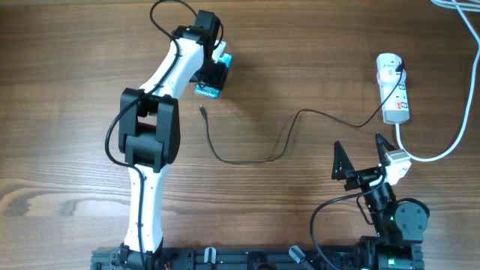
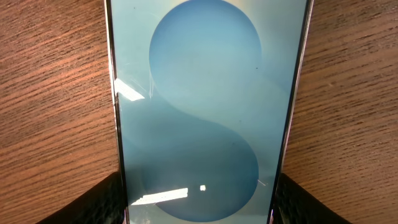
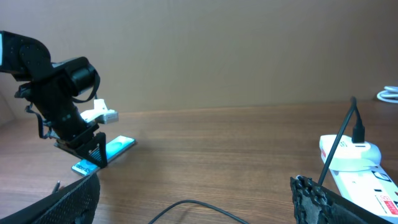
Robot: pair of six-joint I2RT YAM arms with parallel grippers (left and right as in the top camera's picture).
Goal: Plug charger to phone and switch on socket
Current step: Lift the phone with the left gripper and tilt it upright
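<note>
left wrist: left gripper (image 2: 198, 208) clasps phone (image 2: 199, 112); overhead: charger (image 1: 247, 161) lies apart

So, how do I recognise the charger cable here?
Find the white power strip at the table's right. A thin black cable curves left from it, ending near the blue phone. The neighbouring cord is thick and white.

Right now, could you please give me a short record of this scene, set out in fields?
phone: screen lit, held at both long edges by the left gripper
charger: connector end loose on the table beside the phone, not plugged in
socket: charger's other end plugged in; switch state unreadable
right gripper: open, empty, near the socket
</note>
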